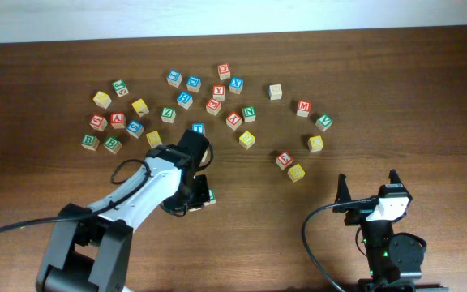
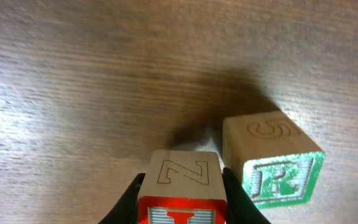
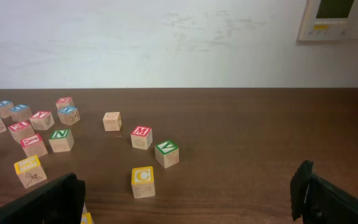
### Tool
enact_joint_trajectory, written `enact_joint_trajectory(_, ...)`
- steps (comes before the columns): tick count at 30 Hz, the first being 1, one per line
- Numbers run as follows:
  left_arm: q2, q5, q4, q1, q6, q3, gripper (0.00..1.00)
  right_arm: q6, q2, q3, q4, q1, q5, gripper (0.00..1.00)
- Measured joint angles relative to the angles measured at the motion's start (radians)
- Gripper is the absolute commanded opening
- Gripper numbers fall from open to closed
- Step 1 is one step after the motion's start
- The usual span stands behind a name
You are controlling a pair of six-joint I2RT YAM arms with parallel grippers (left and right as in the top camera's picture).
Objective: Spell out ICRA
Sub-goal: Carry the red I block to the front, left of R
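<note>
My left gripper (image 2: pixel 183 186) is shut on a wooden block (image 2: pixel 180 171) with a red I face and an outlined Z on the side facing the camera. It holds the block at the table, just left of a green R block (image 2: pixel 272 165). In the overhead view the left gripper (image 1: pixel 186 195) covers the held block, with the green block (image 1: pixel 209 197) at its right. A yellow C block (image 3: pixel 143 180) lies ahead of my right gripper (image 3: pixel 185 208), which is open and empty near the front edge (image 1: pixel 368 191). The C block (image 1: pixel 316 143) and a red A block (image 1: pixel 117 119) show from overhead.
Several loose letter blocks lie scattered across the far half of the table, from a yellow one (image 1: pixel 101 99) at the left to a green one (image 1: pixel 323 122) at the right. A red M block (image 3: pixel 141 137) and a green V block (image 3: pixel 166 153) stand behind the C block.
</note>
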Motion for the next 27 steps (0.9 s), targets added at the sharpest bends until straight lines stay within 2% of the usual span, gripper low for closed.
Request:
enact_joint_trajectory(7, 0.000, -0.100, 0.021, 0.000, -0.003, 0.000, 0.18, 0.000, 0.000, 0.000, 0.000, 0.000, 0.000, 0.98)
enact_joint_trajectory(15, 0.000, 0.004, 0.101, -0.005, 0.010, 0.000, 0.19, 0.000, 0.000, 0.000, 0.000, 0.000, 0.000, 0.98)
enact_joint_trajectory(20, 0.000, 0.039, 0.132, -0.062, 0.021, 0.000, 0.17, 0.000, 0.000, 0.000, 0.000, 0.000, 0.000, 0.98)
enact_joint_trajectory(23, 0.000, 0.040, 0.131, -0.071, 0.021, 0.000, 0.15, 0.000, 0.000, 0.000, 0.000, 0.000, 0.000, 0.98)
enact_joint_trajectory(27, 0.000, 0.002, 0.046, -0.056, 0.021, 0.002, 0.17, 0.000, 0.000, 0.000, 0.000, 0.000, 0.000, 0.98)
